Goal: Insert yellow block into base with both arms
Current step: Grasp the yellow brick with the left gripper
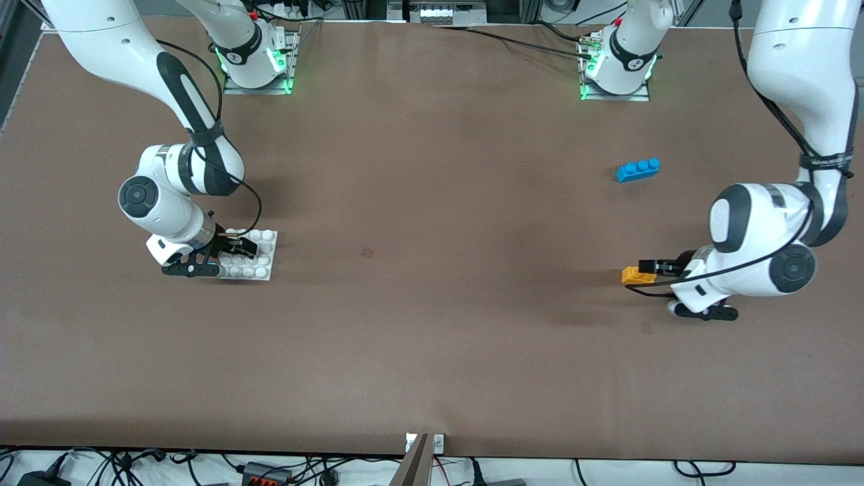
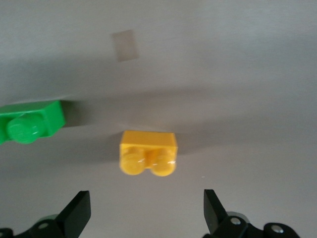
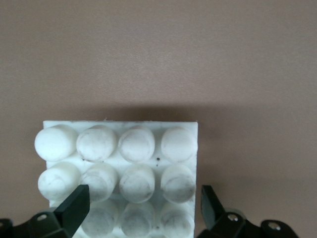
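The yellow block [image 1: 635, 274] lies on the brown table at the left arm's end, its two studs turned toward my left gripper [image 1: 652, 277]. In the left wrist view the block [image 2: 148, 152] sits just ahead of that gripper [image 2: 147, 213], which is open with nothing between its fingers. The white studded base [image 1: 264, 255] lies flat at the right arm's end. My right gripper [image 1: 227, 258] is low over it and open. In the right wrist view the base [image 3: 119, 130] reaches between the fingers of that gripper [image 3: 143, 206]; one finger stands over its studs, the other beside its edge.
A blue three-stud brick [image 1: 638, 169] lies farther from the front camera than the yellow block. A green brick [image 2: 32, 123] rests beside the yellow block and is hidden in the front view. Small tape patches [image 1: 366, 252] mark the table. Both arm bases stand along the table's back edge.
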Action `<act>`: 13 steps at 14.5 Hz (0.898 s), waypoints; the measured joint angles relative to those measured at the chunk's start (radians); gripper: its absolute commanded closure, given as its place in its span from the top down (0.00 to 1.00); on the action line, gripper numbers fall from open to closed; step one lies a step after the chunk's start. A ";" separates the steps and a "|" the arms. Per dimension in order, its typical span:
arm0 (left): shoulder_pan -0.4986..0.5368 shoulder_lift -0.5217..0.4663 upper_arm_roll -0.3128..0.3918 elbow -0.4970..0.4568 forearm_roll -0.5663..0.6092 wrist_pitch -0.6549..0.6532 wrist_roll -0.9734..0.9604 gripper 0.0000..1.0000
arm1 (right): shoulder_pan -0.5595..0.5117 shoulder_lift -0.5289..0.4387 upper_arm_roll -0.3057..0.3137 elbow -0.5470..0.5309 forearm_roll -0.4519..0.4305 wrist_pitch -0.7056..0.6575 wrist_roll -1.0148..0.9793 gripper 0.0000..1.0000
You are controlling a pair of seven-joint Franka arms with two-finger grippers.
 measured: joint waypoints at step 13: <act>0.004 0.052 0.001 -0.027 0.000 0.101 0.102 1.00 | 0.000 0.025 0.035 0.005 0.000 0.023 -0.018 0.73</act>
